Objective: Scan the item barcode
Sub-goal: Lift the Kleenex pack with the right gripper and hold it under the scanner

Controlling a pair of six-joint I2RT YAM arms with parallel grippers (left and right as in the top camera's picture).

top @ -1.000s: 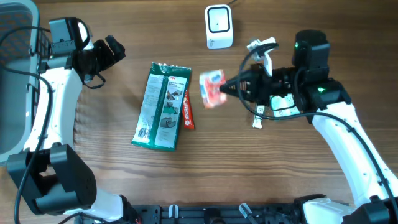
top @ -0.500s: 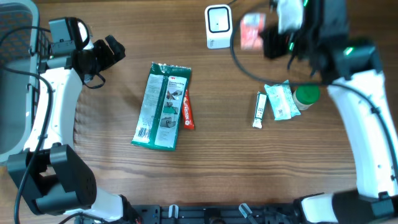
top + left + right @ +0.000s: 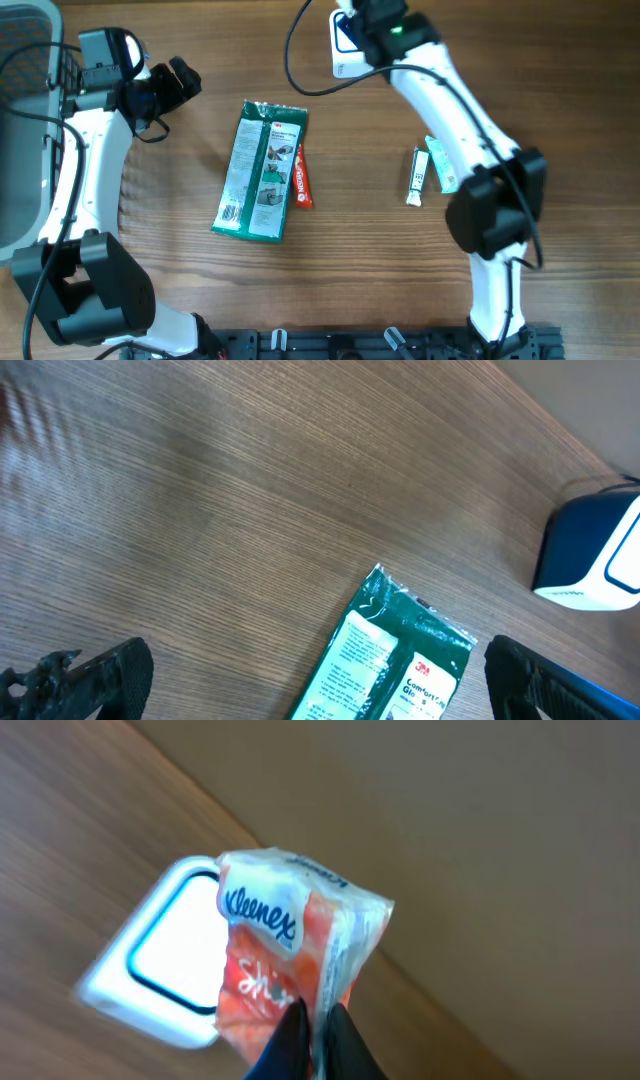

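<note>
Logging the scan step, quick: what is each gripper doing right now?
Left gripper: open, holding nothing.
Right gripper: closed on the Kleenex pack, held near the scanner.

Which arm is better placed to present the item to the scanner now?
Right. The right gripper is shut on the Kleenex pack and holds it at the scanner. The left gripper is open, empty and far from both.

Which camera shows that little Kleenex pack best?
The right wrist view: the Kleenex pack fills it, pinched by the right end effector. Overhead, the arm hides it; the left wrist view misses it.
</note>
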